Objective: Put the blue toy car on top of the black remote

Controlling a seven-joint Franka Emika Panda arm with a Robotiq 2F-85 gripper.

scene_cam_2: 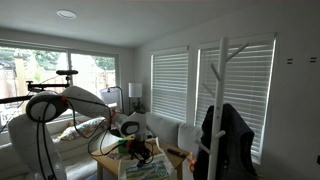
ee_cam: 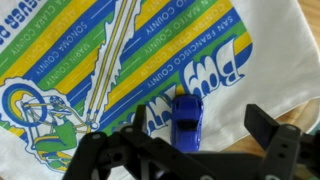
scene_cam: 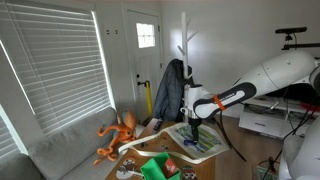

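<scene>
Small blue toy car (ee_cam: 187,118) sits on white printed cloth (ee_cam: 90,60), near its edge, just beyond your end effector (ee_cam: 197,138); jaws spread wide, holding nothing. Car likely light, rigid, smooth; wheels may roll. Pinch long sides, mid-body.

Panda arm (scene_cam: 275,72): fat rounded white shell segs w/ black bands at jts, glossy finish; black cable (scene_cam_2: 38,108) looped alongside it in an exterior view; gripper (ee_cam: 198,125) matte black, angular linkage fingers, blocky squared tips.
</scene>
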